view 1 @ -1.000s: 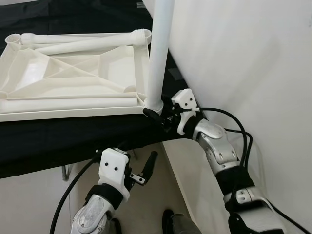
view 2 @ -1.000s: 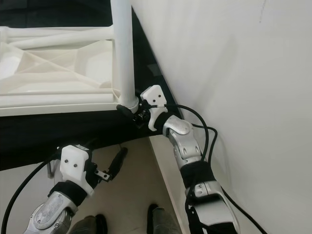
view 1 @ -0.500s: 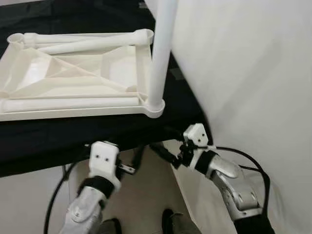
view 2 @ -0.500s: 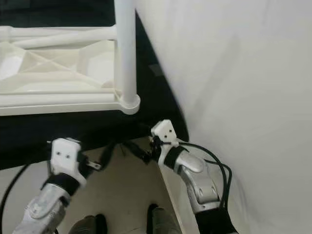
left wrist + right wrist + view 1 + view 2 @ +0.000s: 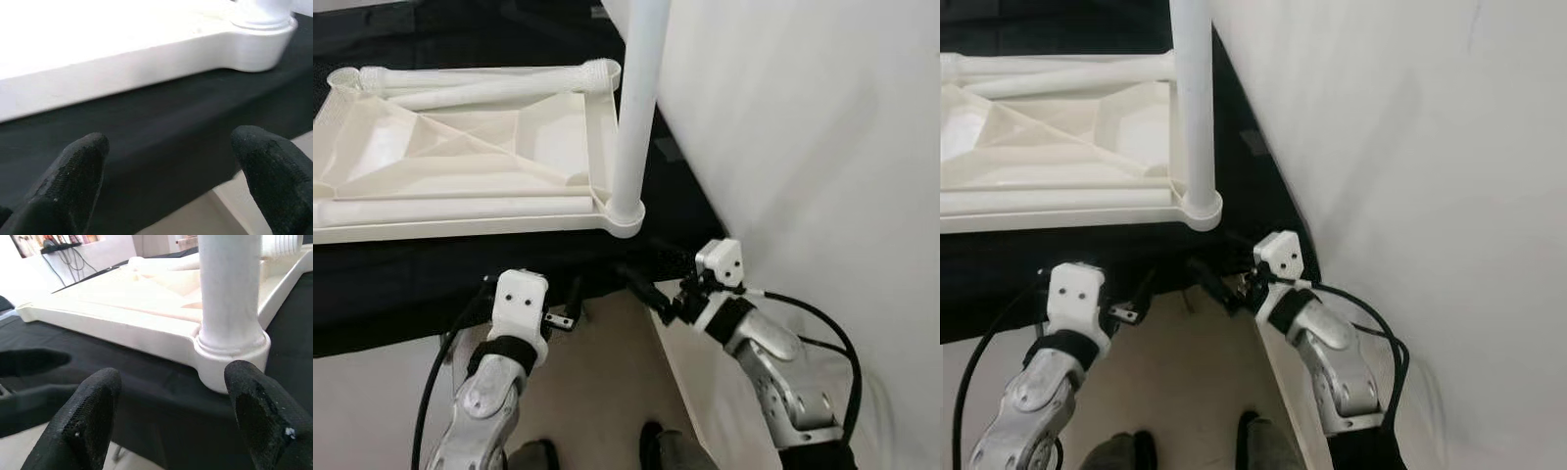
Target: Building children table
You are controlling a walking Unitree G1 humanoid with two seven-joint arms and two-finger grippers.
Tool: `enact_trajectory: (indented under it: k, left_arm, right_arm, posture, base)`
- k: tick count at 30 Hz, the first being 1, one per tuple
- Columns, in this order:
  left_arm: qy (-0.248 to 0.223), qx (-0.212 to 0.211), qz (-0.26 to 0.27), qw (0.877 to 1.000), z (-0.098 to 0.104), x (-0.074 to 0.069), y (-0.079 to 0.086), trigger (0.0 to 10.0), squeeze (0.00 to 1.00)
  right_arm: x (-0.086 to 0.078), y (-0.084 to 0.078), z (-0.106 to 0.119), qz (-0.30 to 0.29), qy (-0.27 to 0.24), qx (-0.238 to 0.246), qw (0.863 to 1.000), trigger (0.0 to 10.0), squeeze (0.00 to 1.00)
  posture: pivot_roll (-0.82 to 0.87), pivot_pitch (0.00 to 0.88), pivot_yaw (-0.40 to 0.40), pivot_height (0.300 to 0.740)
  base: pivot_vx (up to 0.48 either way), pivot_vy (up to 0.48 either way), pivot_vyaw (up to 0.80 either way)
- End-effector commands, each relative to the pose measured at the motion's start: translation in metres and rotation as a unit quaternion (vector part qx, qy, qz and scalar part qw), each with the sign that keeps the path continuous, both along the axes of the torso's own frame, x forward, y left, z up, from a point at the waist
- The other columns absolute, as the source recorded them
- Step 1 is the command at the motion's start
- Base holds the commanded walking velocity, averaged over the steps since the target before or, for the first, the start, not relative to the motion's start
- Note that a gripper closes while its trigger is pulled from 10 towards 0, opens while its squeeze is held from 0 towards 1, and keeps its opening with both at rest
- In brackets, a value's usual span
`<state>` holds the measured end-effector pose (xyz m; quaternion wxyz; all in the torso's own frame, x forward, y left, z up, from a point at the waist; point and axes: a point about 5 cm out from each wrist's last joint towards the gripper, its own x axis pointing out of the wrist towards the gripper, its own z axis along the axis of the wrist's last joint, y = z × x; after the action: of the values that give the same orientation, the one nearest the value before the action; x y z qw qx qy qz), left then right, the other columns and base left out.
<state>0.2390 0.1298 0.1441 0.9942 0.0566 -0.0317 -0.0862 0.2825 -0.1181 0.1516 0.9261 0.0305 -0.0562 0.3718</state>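
While the white tabletop point(image 5: 460, 147) lies upside down on a black cloth point(image 5: 509, 264), its ribbed underside forms a shallow tray that holds three loose legs: one leg point(image 5: 460, 209) lies along the near rim, and two more point(image 5: 489, 83) lie side by side along the far rim, their long axes running left to right. In the left eye view a fourth leg, the upright leg point(image 5: 634, 108), stands in the near right corner socket point(image 5: 626, 215), its long axis pointing straight up, close to a white wall point(image 5: 803, 127). In front of the black cloth the left gripper point(image 5: 570, 304) hangs near the edge, and the right gripper point(image 5: 651, 289) reaches up toward the corner socket without touching it.

From the right eye view the same upright leg rises from the corner, and both grippers overlap the cloth edge.

Through the left wrist view the fingers point(image 5: 73, 176) are spread wide with nothing between them, facing the cloth edge and the tabletop's near rim.

Through the right wrist view the fingers point(image 5: 88, 416) are likewise spread wide and hold nothing, with the socket and upright leg just ahead.

No writing or label can be read on any part.
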Motion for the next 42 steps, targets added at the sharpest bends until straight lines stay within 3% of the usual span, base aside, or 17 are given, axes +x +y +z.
enact_trajectory:
  k: [1, 16, 24, 27, 35, 37, 39, 42]
  left_arm:
    - [0.008, 0.017, 0.009, 1.000, -0.006, -0.003, 0.003, 10.0, 0.00]
    - [0.008, 0.031, -0.018, 0.999, -0.010, -0.005, -0.006, 10.0, 0.00]
    - [0.010, 0.028, -0.032, 0.999, -0.012, -0.006, -0.008, 10.0, 0.00]
    - [0.012, 0.027, -0.049, 0.998, -0.012, -0.010, -0.011, 10.0, 0.00]
    - [0.012, 0.026, -0.048, 0.998, -0.014, -0.013, -0.011, 10.0, 0.00]
    - [0.013, 0.028, -0.045, 0.999, -0.014, -0.013, -0.010, 10.0, 0.00]
    - [0.013, 0.028, -0.045, 0.999, -0.014, -0.013, -0.010, 10.0, 0.00]
    - [0.014, 0.031, -0.042, 0.999, -0.015, -0.013, -0.009, 10.0, 0.00]
  right_arm:
    - [-0.003, 0.001, -0.006, -0.002, 0.011, 0.012, 1.000, 10.0, 0.00]
    - [-0.004, 0.003, -0.010, 0.012, 0.019, 0.023, 0.999, 10.0, 0.00]
    - [0.008, 0.006, 0.001, -0.004, -0.006, 0.004, 1.000, 10.0, 0.00]
    - [0.022, 0.010, 0.014, -0.018, -0.025, -0.016, 0.999, 10.0, 0.00]
    - [0.029, 0.018, 0.020, -0.017, -0.041, -0.042, 0.998, 10.0, 0.00]
    - [0.031, 0.021, 0.018, -0.014, -0.047, -0.084, 0.995, 10.0, 0.00]
    - [0.031, 0.021, 0.018, -0.014, -0.047, -0.084, 0.995, 10.0, 0.00]
    - [0.033, 0.025, 0.016, 0.006, -0.047, -0.132, 0.990, 10.0, 0.00]
  posture:
    - [0.03, 0.226, -0.060, 0.740]
    - [0.04, 0.199, -0.049, 0.740]
    - [0.04, 0.198, -0.043, 0.740]
    - [0.05, 0.200, -0.043, 0.740]
    - [0.05, 0.202, -0.044, 0.740]
    - [0.05, 0.204, -0.040, 0.740]
    - [0.05, 0.204, -0.040, 0.740]
    - [0.05, 0.207, -0.035, 0.740]
  base:
    - [0.000, 0.480, 0.00]
    - [0.000, 0.480, 0.00]
    - [0.000, 0.480, 0.00]
    - [0.000, 0.121, 0.00]
    - [0.000, 0.000, 0.00]
    - [0.000, 0.000, 0.00]
    - [0.000, 0.000, 0.00]
    - [0.000, 0.000, 0.00]
